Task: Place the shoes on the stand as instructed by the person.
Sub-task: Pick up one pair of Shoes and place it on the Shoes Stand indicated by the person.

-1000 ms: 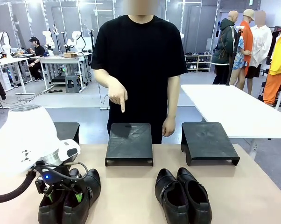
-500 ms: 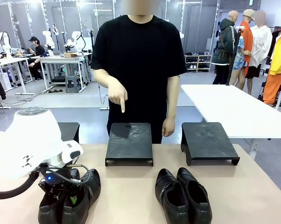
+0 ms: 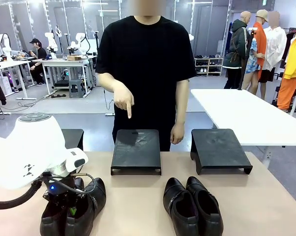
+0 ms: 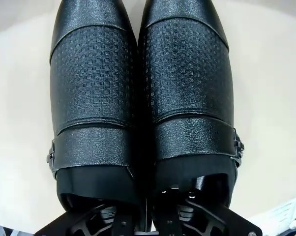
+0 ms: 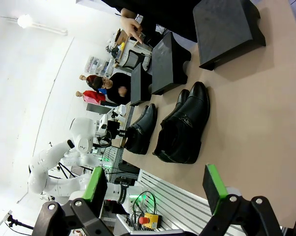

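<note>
DRESS SHOES GRIPPED: The left fingers (image 3: pixel 71 210) are shown drawn narrow inside the strapped pair of shoes (image 3: pixel 76 206). One finger is sunk in each opening and the two adjoining inner walls are pinched between them, while the shoes are rested on the bench (image 3: pixel 266 206). The second pair (image 3: pixel 192 206) is set well apart to one side of those fingers. Beyond the fingers, the middle stand (image 3: pixel 136 150) is pointed at by the person's hand (image 3: pixel 123 101). The right fingers (image 5: pixel 154 187) are spread wide above the bench, with nothing held.
</note>
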`<state>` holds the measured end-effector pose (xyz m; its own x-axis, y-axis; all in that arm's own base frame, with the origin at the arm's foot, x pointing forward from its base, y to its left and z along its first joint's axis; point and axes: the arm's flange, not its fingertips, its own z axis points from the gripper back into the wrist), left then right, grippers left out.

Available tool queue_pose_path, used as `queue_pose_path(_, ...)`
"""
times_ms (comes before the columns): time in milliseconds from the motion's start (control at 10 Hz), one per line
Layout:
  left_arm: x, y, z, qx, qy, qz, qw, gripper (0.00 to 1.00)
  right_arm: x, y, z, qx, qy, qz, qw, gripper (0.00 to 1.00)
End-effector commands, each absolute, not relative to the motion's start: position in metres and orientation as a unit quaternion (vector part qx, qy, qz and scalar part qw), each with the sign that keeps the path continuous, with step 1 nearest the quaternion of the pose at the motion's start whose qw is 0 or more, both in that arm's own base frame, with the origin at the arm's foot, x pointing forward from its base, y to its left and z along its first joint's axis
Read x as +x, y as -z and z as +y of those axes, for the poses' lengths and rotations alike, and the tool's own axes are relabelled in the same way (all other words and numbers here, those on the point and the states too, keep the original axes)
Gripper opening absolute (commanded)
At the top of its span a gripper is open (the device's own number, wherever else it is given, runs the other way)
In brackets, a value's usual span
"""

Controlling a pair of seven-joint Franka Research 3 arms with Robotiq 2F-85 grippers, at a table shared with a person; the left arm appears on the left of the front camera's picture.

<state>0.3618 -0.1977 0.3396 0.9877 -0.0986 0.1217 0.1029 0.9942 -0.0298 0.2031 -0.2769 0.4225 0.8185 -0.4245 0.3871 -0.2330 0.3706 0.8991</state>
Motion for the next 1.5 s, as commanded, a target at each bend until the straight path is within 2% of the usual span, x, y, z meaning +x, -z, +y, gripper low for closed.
queue_pose_path(0, 0.290, -0.321, -0.166, 0.000, 0.055, -0.096, 0.994, 0.00, 0.202, -0.424, -0.278, 0.559, 0.061, -0.298, 0.771, 1.00)
queue_pose_path(300, 0.295, -0.393, -0.178, 0.000, 0.065, -0.143, 0.988, 0.00, 0.202, -0.424, -0.278, 0.559, 0.061, -0.298, 0.771, 1.00)
queue_pose_path(500, 0.301, -0.420, -0.182, -0.016, 0.058, -0.164, 0.985, 0.00, 0.202, -0.424, -0.278, 0.559, 0.061, -0.298, 0.771, 1.00)
queue_pose_path(900, 0.300, -0.438, -0.175, -0.020, 0.077, -0.205, 0.975, 0.00, 0.202, -0.424, -0.278, 0.559, 0.061, -0.298, 0.771, 1.00)
queue_pose_path(1000, 0.331, -0.450, -0.198, -0.014, 0.069, -0.178, 0.981, 0.00, 0.202, -0.424, -0.278, 0.559, 0.061, -0.298, 0.771, 1.00)
queue_pose_path(1400, 0.331, -0.450, -0.198, -0.014, 0.069, -0.178, 0.981, 0.00, 0.202, -0.424, -0.278, 0.559, 0.061, -0.298, 0.771, 1.00)
